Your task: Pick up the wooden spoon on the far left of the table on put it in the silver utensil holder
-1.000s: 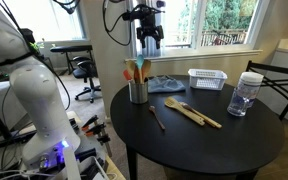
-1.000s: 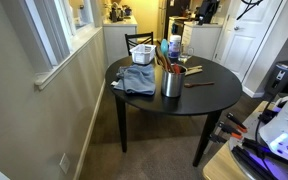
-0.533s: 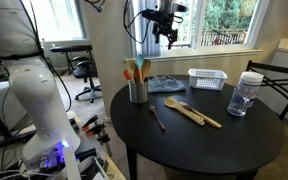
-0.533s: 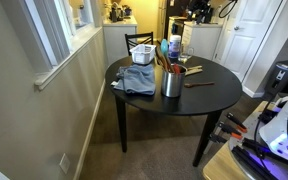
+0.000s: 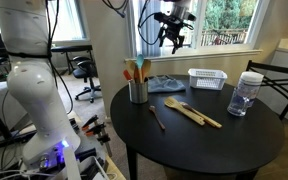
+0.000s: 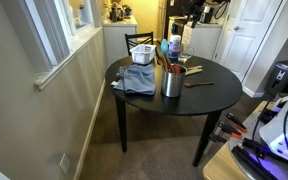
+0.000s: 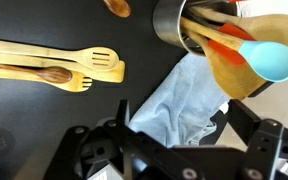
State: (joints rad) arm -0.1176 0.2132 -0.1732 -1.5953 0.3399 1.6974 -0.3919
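A dark wooden spoon (image 5: 156,117) lies alone on the black round table (image 5: 214,150), left of the other wooden utensils; it also shows in an exterior view (image 6: 199,83). In the wrist view only its bowl (image 7: 117,6) shows at the top edge. The silver utensil holder (image 5: 138,91) (image 6: 172,82) (image 7: 179,25) stands upright, holding orange and blue utensils (image 7: 254,55). My gripper (image 5: 174,32) (image 6: 191,14) hangs high above the table's far side. Its jaws are open and empty (image 7: 184,130), above the blue cloth.
A crumpled blue cloth (image 5: 164,84) (image 7: 179,100) lies behind the holder. Light wooden utensils (image 5: 192,111) (image 7: 59,68) lie mid-table. A white slatted basket (image 5: 208,78) and a clear jar with a white lid (image 5: 245,94) stand at the back right. A chair (image 5: 274,80) flanks the table.
My arm has swung to the right in an exterior view, staying high above the table. The jaws stayed open. Nothing on the table moved.
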